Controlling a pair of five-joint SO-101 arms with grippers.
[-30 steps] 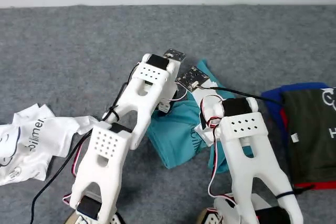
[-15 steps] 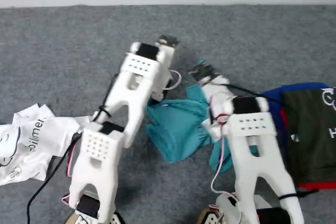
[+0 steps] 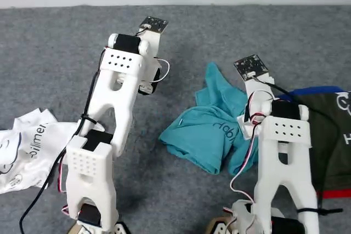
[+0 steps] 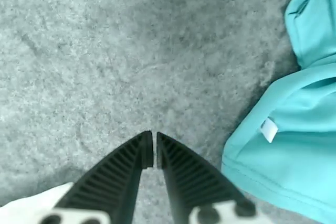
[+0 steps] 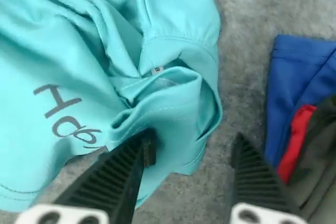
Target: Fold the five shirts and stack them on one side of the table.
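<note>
One grey table point(image 3: 247, 31) bears a crumpled teal shirt point(image 3: 205, 135). We note the folded stack point(image 3: 323, 135) just beside it on the right and the white shirt point(image 3: 33, 146) well apart on the left. We find the left gripper point(image 4: 155, 153) pressed together beside it and the right gripper point(image 5: 194, 145) spread over its edge.

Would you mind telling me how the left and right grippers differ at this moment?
The left gripper is shut, the right gripper open. The left gripper hangs over bare grey carpet beside the teal shirt; the right gripper hangs over that shirt's edge. Both hold nothing.
</note>
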